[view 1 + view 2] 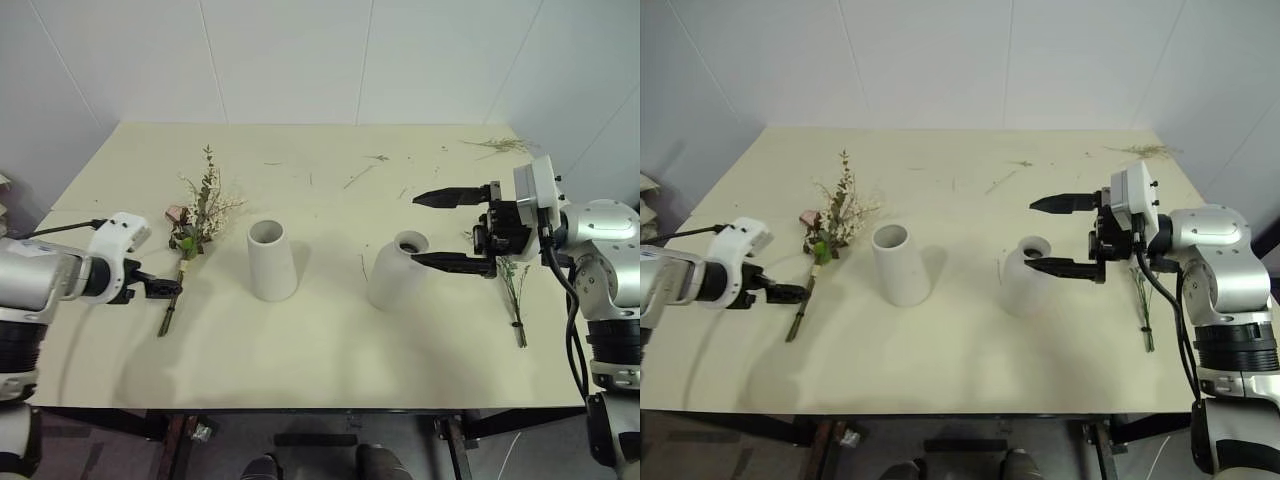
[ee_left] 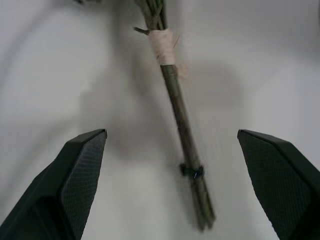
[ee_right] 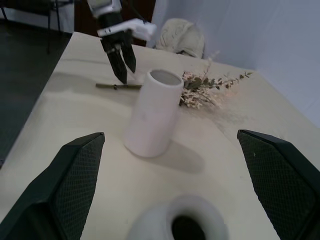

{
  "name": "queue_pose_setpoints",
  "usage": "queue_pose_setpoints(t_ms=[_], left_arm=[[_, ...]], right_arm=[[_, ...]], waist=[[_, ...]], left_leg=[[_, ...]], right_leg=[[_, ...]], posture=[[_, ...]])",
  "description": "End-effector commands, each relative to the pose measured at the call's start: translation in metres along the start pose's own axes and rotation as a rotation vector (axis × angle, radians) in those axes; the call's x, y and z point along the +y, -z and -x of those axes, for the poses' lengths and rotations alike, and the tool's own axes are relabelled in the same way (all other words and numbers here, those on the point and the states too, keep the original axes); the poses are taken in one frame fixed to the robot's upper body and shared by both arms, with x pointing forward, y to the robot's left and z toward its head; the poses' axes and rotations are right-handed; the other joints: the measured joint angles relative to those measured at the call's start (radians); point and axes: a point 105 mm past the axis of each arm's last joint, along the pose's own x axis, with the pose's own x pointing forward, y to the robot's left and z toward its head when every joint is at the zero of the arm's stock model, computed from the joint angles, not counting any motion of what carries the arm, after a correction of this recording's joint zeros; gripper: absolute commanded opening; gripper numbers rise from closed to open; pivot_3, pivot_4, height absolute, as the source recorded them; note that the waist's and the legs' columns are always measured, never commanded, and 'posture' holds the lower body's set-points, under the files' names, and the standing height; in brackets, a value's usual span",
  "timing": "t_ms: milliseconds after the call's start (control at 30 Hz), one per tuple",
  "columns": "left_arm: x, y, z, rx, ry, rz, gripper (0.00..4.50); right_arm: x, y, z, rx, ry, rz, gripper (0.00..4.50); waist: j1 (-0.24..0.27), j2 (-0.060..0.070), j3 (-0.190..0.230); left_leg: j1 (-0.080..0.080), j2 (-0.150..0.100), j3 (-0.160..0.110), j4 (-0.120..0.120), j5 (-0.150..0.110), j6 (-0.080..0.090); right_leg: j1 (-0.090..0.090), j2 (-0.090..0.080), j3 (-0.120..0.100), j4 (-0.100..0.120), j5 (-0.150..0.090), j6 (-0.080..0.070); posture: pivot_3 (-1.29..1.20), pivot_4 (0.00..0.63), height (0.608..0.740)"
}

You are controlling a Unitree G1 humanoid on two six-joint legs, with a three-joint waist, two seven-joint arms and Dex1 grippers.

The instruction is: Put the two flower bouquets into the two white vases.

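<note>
I hover my wide-open, empty left gripper (image 1: pixel 172 288) over the bushy bouquet (image 1: pixel 192 228) stem to grab it; right gripper (image 1: pixel 452 229) gapes empty above the bottle vase (image 1: pixel 396 272).

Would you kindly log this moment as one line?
left gripper open over bushy bouquet stems | right gripper open above bottle vase | vases empty

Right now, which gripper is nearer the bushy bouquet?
Left. The left gripper hangs open right over the bushy bouquet's stem end; the right gripper is open across the table, at the narrow-necked vase.
</note>
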Motion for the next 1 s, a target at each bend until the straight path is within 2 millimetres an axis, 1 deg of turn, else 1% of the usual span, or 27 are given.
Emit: queue_pose_setpoints(t_ms=[33, 100, 200, 367, 467, 667, 867, 1000], left_arm=[[-0.002, -0.009, -0.001, -0.017, -0.014, 0.016, 4.47], [-0.004, -0.011, -0.007, -0.016, -0.016, 0.008, 4.47], [-0.002, -0.014, -0.013, -0.016, -0.026, 0.013, 4.47], [-0.003, -0.019, -0.021, -0.001, -0.011, 0.007, 4.47], [0.0, -0.017, -0.02, 0.017, -0.022, -0.005, 3.9], [0.01, -0.016, -0.023, 0.007, -0.047, 0.019, 2.07], [0.017, -0.019, -0.028, -0.012, -0.064, 0.058, 0.1], [0.018, -0.023, -0.029, -0.036, -0.063, 0.074, 0.04]], right_arm=[[0.004, -0.02, -0.001, -0.049, 0.004, 0.051, 4.5], [0.007, -0.022, -0.004, -0.055, -0.002, 0.051, 4.5], [0.011, -0.024, -0.007, -0.063, -0.012, 0.046, 4.5], [0.016, -0.029, -0.007, -0.074, -0.029, 0.04, 4.5], [0.017, -0.031, -0.004, -0.07, -0.033, 0.044, 4.5], [0.019, -0.029, -0.002, -0.057, -0.037, 0.044, 4.5], [0.021, -0.027, 0.001, -0.042, -0.035, 0.046, 4.5], [0.021, -0.027, 0.004, -0.029, -0.03, 0.046, 4.5]], waist=[[-0.002, 0.0, 0.0], [-0.001, 0.0, 0.0], [-0.001, 0.0, 0.0], [0.001, 0.0, 0.0], [0.001, -0.001, 0.0], [0.0, 0.0, 0.0], [0.002, -0.001, 0.0], [0.004, -0.001, 0.0]], left_leg=[[0.0, 0.0, 0.0, 0.0, 0.0, 0.0], [0.0, 0.0, 0.0, 0.0, 0.0, 0.0], [0.0, 0.0, 0.0, 0.0, 0.0, 0.0], [0.0, 0.0, 0.0, 0.0, 0.0, 0.0], [0.0, 0.0, 0.0, 0.0, 0.0, 0.0], [0.0, 0.0, 0.0, 0.0, 0.0, 0.0], [0.001, 0.0, 0.0, 0.001, 0.0, 0.0], [0.001, 0.0, 0.0, 0.001, 0.001, 0.0]], right_leg=[[0.0, 0.0, 0.0, 0.0, 0.0, 0.0], [0.0, 0.0, 0.0, 0.001, 0.0, 0.0], [0.0, 0.0, 0.0, 0.001, 0.0, 0.0], [0.0, 0.0, 0.0, 0.001, 0.0, 0.0], [0.0, 0.0, 0.0, 0.001, 0.0, 0.0], [0.0, 0.0, 0.0, 0.001, 0.0, 0.0], [0.0, 0.0, 0.0, 0.002, 0.0, 0.0], [0.0, 0.0, 0.0, 0.003, 0.0, 0.0]], posture=[[0.0, 0.15, 0.74], [0.0, 0.15, 0.74], [0.0, 0.15, 0.74], [0.0, 0.15, 0.74], [0.0, 0.15, 0.74], [0.0, 0.15, 0.74], [0.0, 0.15, 0.74], [0.0, 0.15, 0.74]])
